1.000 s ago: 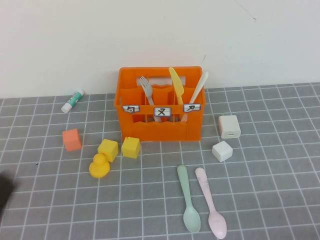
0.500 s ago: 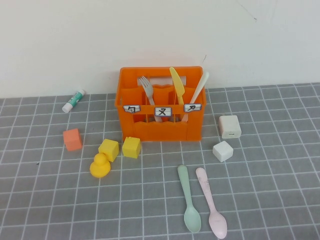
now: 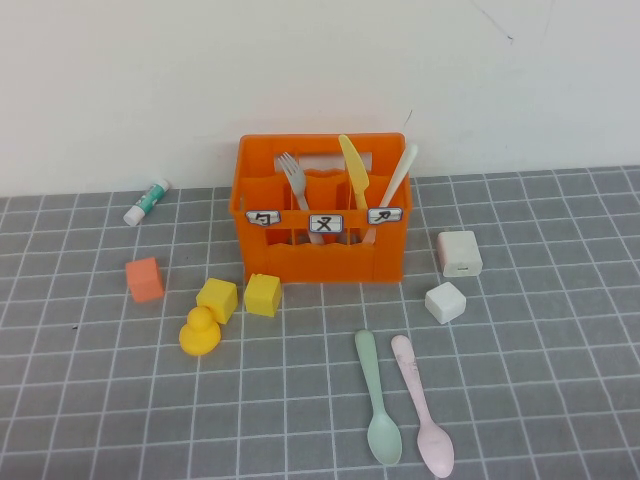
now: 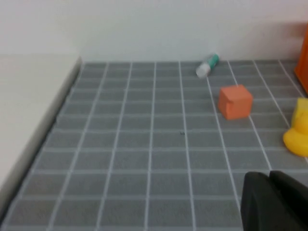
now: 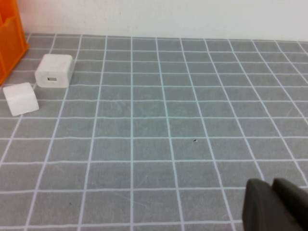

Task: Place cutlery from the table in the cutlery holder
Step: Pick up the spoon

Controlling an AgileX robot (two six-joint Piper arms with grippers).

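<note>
Ahead of you, the slotted orange cutlery holder (image 3: 320,208) holds a grey fork (image 3: 293,172) and two knives; two smooth spoons (image 3: 377,396) lie flat on the tiled worktop (image 3: 520,400). Left gripper (image 4: 274,202) and right gripper (image 5: 275,206) hover low, fingers pressed together, empty.

high: raised, angled down at cutlery holder (image 3: 320,210) | left wrist: low, past shut left gripper (image 4: 274,202), shares orange cube (image 4: 235,101) | right wrist: low, past shut right gripper (image 5: 276,207), shares white charger (image 5: 54,70)
</note>
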